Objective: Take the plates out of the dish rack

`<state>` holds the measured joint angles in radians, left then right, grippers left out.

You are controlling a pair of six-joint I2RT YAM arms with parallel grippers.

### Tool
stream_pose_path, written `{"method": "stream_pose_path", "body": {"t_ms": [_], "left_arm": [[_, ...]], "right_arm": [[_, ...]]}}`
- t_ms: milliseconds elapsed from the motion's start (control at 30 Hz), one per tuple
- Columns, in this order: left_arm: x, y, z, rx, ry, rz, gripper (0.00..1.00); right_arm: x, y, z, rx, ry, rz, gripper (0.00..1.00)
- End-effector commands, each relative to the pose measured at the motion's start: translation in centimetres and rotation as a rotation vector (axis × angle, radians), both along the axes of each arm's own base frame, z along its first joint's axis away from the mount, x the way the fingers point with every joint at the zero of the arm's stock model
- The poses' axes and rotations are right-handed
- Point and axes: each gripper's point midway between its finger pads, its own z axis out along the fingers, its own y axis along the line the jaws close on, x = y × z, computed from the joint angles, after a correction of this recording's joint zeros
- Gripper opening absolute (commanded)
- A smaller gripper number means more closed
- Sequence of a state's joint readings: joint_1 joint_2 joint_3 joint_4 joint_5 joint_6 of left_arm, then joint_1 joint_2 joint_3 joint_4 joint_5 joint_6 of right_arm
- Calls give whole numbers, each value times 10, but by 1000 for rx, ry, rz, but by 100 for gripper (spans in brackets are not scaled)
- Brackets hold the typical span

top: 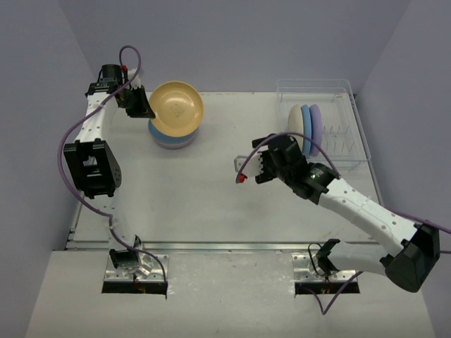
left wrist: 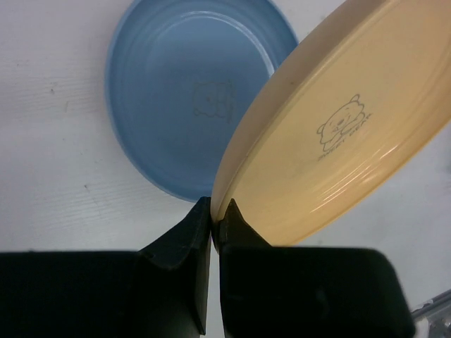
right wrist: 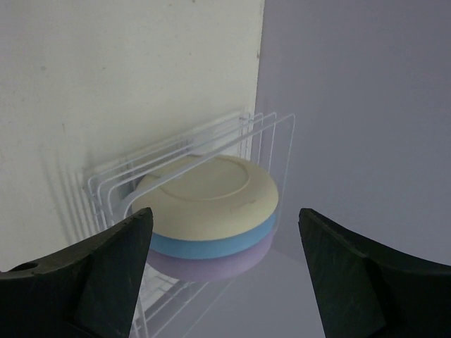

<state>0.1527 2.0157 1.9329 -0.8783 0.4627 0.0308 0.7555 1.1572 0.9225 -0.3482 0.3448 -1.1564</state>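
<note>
Plates: round, matte, pastel, in two groups.

Group one, in the rack (top: 338,88), a clear ribbed basket at the far right of the desk (top: 211,204).
- Three plates stand on edge in its left part, packed face to face.
- Cream plate (top: 295,121) is leftmost, with its underside and foot ring turned left.
- Racked blue plate (top: 305,125) is in the middle.
- Lavender plate (top: 315,123) is rightmost.
- White wire dividers rise around the three and run on to their right inside the rack.

Group two, at the far left of centre.
- A stack lies flat on the desk. Blue plate (left wrist: 183,91) is on top, face up, with a faint printed figure at its middle.
- Paler plate (top: 173,146) lies under it. Its colour is a pinkish lavender.
- Yellow plate (left wrist: 352,127) is held over the stack, tilted, with a small bear print inside. Whether its low edge touches the stack cannot be told.

Left pincer (left wrist: 215,222): clamped on the left rim of the yellow plate, one finger on each face.

Right pincer (right wrist: 224,215): fingers wide apart, holding nothing. It sits just left of the rack and is aimed at the cream plate. In the wrist view the three racked plates show between the fingers, clear of both.
</note>
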Motion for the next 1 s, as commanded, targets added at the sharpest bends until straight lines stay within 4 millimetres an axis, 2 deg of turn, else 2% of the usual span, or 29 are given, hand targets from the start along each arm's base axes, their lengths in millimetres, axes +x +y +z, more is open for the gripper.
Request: {"method": "stream_pose_path", "body": {"t_ms": [0, 33, 67, 100, 133, 167, 267, 333, 400, 433, 533, 567, 600, 633, 700, 767, 833, 900, 967], "left_arm": [[17, 9, -6, -2, 18, 71, 0], [22, 14, -8, 1, 19, 81, 0], [25, 16, -21, 7, 46, 87, 0], [27, 17, -18, 9, 37, 88, 0], [31, 21, -25, 21, 44, 96, 0], [34, 23, -30, 29, 50, 102, 0], [38, 29, -42, 39, 70, 117, 1], [39, 33, -51, 49, 88, 129, 3], [38, 38, -58, 61, 104, 142, 11], [36, 40, -60, 63, 110, 148, 16], [34, 47, -60, 73, 112, 167, 35], [34, 48, -58, 78, 110, 171, 36], [33, 51, -56, 84, 108, 179, 42], [33, 52, -53, 87, 102, 183, 45], [32, 53, -46, 92, 90, 184, 50], [31, 53, -33, 93, 64, 182, 52], [28, 48, -13, 86, 19, 158, 59], [24, 40, 8, 59, -32, 126, 62], [16, 28, 32, 30, -101, 86, 72]], "right_arm": [[23, -24, 54, 390, 107, -248, 84], [28, -28, 68, 445, 105, -273, 84], [32, -39, 66, 492, 140, -325, 85], [37, -47, 73, 504, 124, -346, 85], [36, -50, 72, 551, 158, -371, 85], [39, -56, 81, 603, 171, -396, 85], [48, -86, 89, 711, 220, -498, 85], [50, -97, 86, 771, 280, -557, 85], [56, -111, 96, 873, 333, -593, 85], [59, -125, 97, 908, 346, -633, 85], [67, -147, 94, 1008, 428, -725, 85], [65, -152, 92, 1032, 451, -743, 85], [69, -161, 90, 1076, 482, -776, 85], [72, -166, 94, 1101, 487, -787, 84], [76, -181, 87, 1148, 524, -833, 82], [76, -185, 85, 1198, 569, -850, 79], [78, -193, 81, 1243, 604, -878, 70], [79, -192, 73, 1260, 654, -888, 64], [81, -189, 65, 1273, 721, -896, 55]]}}
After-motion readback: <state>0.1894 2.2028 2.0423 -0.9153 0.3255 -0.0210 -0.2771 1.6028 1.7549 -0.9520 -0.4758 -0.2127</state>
